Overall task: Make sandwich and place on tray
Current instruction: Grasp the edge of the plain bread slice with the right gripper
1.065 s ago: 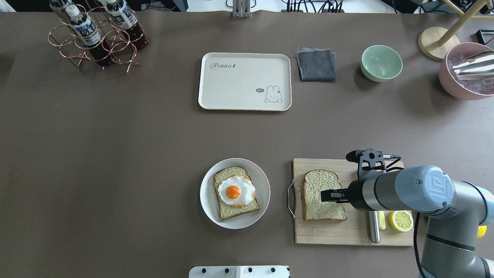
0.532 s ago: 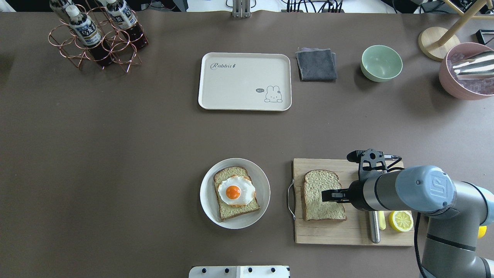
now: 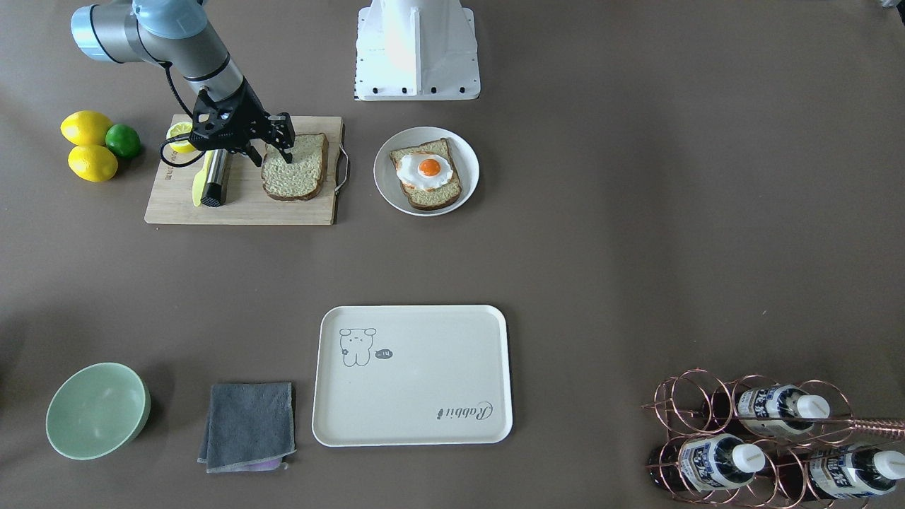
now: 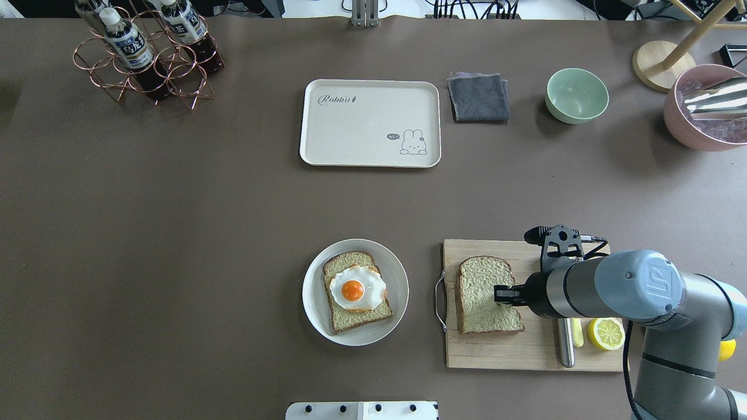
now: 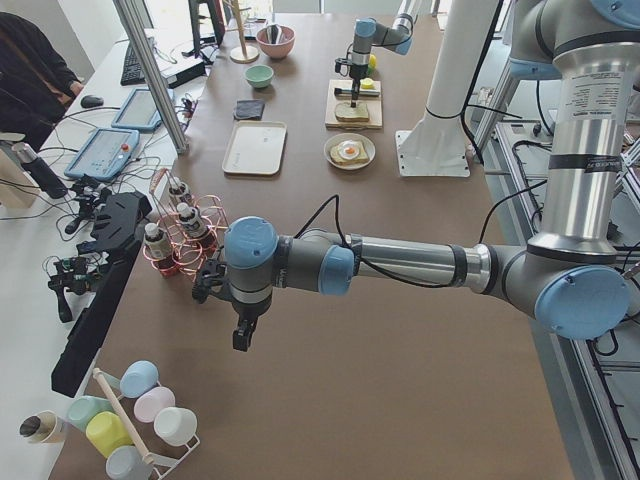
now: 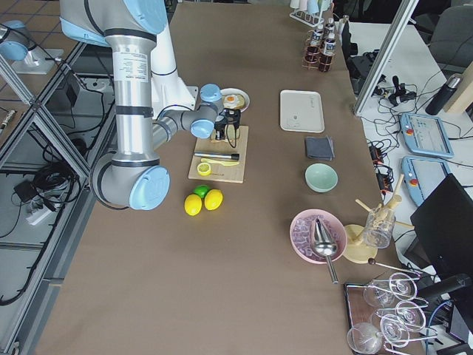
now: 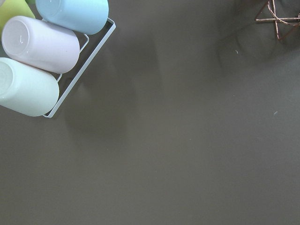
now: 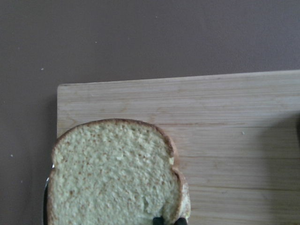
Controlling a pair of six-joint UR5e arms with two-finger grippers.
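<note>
Right gripper (image 4: 505,294), fingertips drawn close together on the crust of the loose slice (image 4: 481,291), apparently pinching it; the bread lies flat on the board (image 4: 496,353). Near, to the gripper's left, the egg (image 4: 353,290) tops the second slice (image 4: 357,318) on a plate (image 4: 398,303). Left to do: capping the egg, then moving all three to the tray (image 4: 362,125), far ahead of the gripper. Left gripper (image 5: 242,336), far off: opening cannot be told.

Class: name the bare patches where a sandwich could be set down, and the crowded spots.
Widest bare table: between the tray and the plate, stretching left toward the bottle rack. The tray itself is bare. Crowded: the cutting board, under bread slice and right gripper.
</note>
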